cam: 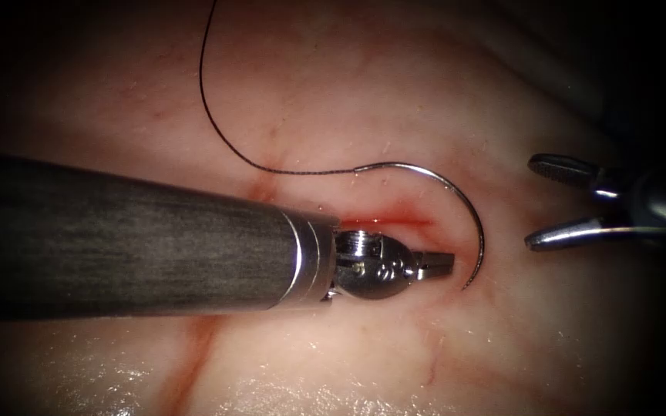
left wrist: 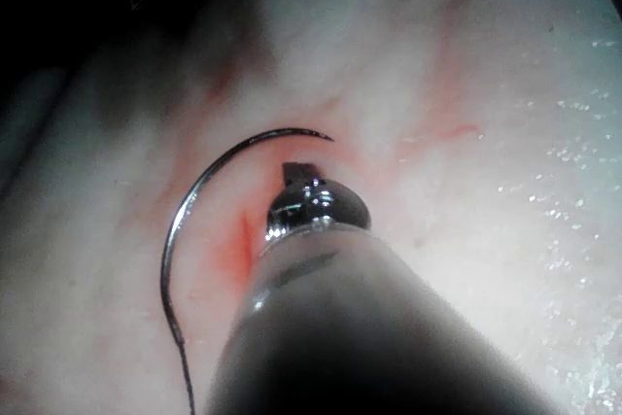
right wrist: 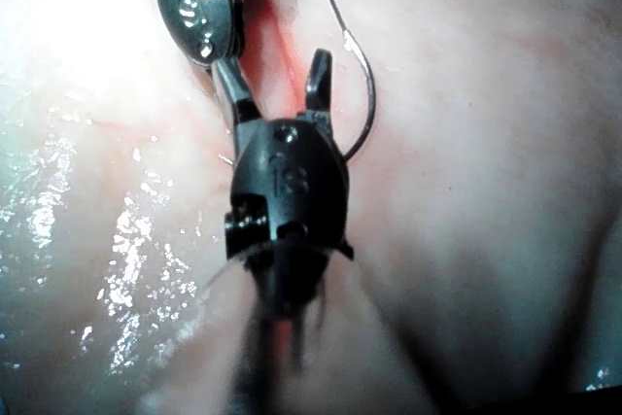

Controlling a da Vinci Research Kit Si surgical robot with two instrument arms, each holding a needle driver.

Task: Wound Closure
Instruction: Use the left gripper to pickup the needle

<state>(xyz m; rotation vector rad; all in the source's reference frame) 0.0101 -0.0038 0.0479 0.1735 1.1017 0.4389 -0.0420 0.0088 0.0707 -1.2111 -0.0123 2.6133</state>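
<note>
The left gripper (cam: pixel 435 263) came in from the left on its long dark shaft, its jaws together and gripping nothing, the tip resting just inside the bend of the needle (cam: pixel 456 196). The needle lay loose on the tissue (cam: pixel 348 100), held by neither tool. Its blunt end sat at the far side of the cut (cam: pixel 383 223), and its curve swept round to the right, with the point touching the surface near the left gripper's tip; whether the point had entered the tissue could not be told. The thread (cam: pixel 217 127) ran from the blunt end leftward, then away to the far edge, slack and free.

The right gripper (cam: pixel 537 202) hung well to the right of the needle with its jaws wide apart and empty, facing the outer curve, which looked like a stance for taking hold of it. In the right wrist view that gripper (right wrist: pixel 282 89) showed the same spread jaws, with the needle (right wrist: pixel 364 109) just beside one of them. Red fluid (cam: pixel 395 219) lined the cut beside the left gripper.
</note>
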